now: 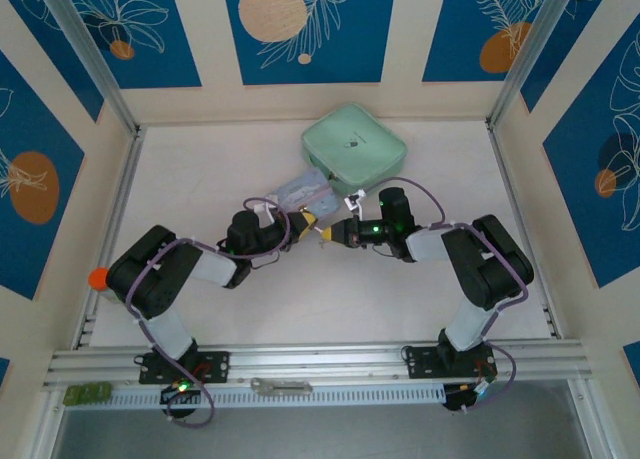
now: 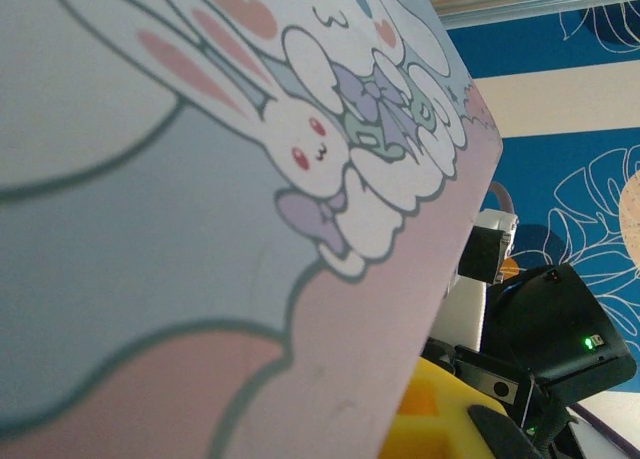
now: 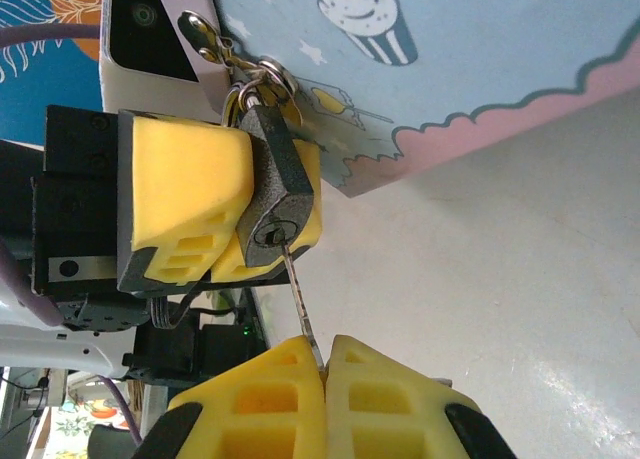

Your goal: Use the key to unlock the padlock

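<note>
Hanging at upper left of the right wrist view, the dark padlock, looped through a ring on the pale blue cartoon-printed tin, keyhole end turned toward the bottom of the frame. Clamping it from both sides, the left gripper, yellow pads pressing against the lock body. Pinching the key at lower centre, the right gripper, fingers pressed together on the head, thin blade pointing up with its tip touching the keyhole; impossible telling how deep. Meeting mid-table in the top view, both grippers just below the tin, a mint green box lying beyond it. Lying on the front rail at bottom, a flat grey metal bar.
</note>
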